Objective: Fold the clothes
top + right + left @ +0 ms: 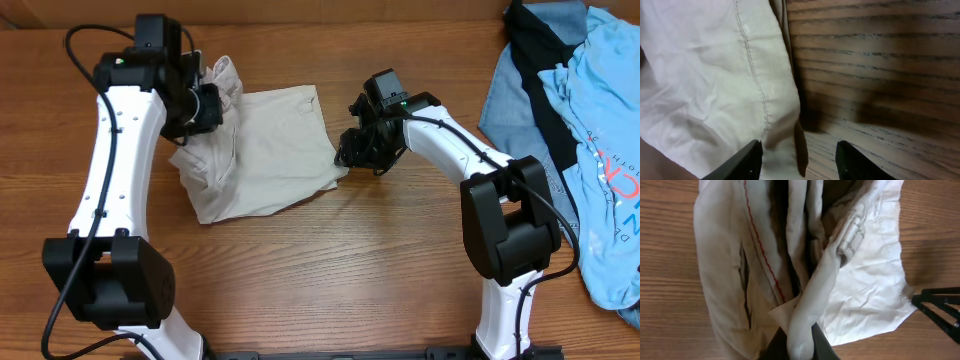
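The beige shorts [262,150] lie partly folded on the wooden table, left of centre. My left gripper [205,105] is shut on a bunched strip of the shorts' fabric and holds it lifted over their left side; the left wrist view shows the shorts [740,255] hanging from the shut jaws [801,347], with a red stitched seam and a pocket slit. My right gripper [352,152] is open at the shorts' right edge. In the right wrist view the hemmed edge of the shorts [730,85] lies between the open fingers [799,162], which are not closed on it.
A pile of other clothes [575,110], light blue and dark, lies at the table's right edge. Bare wooden table [330,270] stretches in front of the shorts. The right arm's gripper tip shows at the right edge of the left wrist view [940,307].
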{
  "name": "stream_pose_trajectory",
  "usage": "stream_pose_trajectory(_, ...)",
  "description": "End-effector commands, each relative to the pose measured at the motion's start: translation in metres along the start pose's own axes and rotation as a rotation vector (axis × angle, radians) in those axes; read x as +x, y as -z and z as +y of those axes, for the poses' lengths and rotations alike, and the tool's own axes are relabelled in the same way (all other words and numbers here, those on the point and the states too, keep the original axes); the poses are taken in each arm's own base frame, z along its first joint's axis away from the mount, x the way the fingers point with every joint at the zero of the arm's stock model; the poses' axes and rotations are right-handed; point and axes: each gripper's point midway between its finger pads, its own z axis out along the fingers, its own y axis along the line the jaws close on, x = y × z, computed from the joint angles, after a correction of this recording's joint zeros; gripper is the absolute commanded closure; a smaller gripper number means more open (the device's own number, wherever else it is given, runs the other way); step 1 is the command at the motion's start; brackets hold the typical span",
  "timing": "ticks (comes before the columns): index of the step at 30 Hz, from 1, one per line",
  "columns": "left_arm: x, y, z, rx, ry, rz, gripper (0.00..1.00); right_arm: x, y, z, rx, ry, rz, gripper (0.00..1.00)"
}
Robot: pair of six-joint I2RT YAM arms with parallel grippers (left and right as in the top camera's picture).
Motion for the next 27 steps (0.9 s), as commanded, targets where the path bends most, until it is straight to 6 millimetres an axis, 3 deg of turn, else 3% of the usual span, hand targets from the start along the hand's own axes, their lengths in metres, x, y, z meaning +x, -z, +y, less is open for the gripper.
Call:
stream_pose_trajectory(1,-0.011,0.003,-0.008,0.015,0.031,-0.036,0.89,0.001,0.003,0.002,-0.009,0.008,-0.002,0.49)
stream_pose_trajectory(5,-0.016,0.003,-0.021,0.059,0.041,-0.055,0.77,0.001,0.003,0.002,-0.009,0.008,-0.002,0.49)
stream_pose_trajectory(9,-0.030,0.011,-0.065,0.283,-0.042,-0.110,0.50,0.001,0.003,0.002,-0.009,0.008,-0.002,0.49)
stream_pose_trajectory(11,-0.040,0.023,-0.094,0.448,-0.098,-0.153,0.47,0.001,0.003,0.002,-0.009,0.008,-0.001,0.49)
stream_pose_trajectory(14,-0.048,0.035,-0.111,0.556,-0.138,-0.193,0.42,0.003,0.003,0.001,-0.007,0.005,0.005,0.49)
stream_pose_trajectory(19,-0.043,0.024,-0.084,0.436,-0.083,-0.158,0.43,0.000,0.009,-0.022,0.083,-0.025,-0.009,0.48)
stream_pose_trajectory(22,-0.035,0.012,-0.055,0.278,-0.040,-0.122,0.43,-0.009,0.029,-0.027,0.075,-0.038,-0.031,0.45)
stream_pose_trajectory(27,-0.023,0.003,-0.005,-0.008,0.007,-0.085,0.43,-0.014,0.075,0.015,-0.076,0.143,-0.066,0.44)
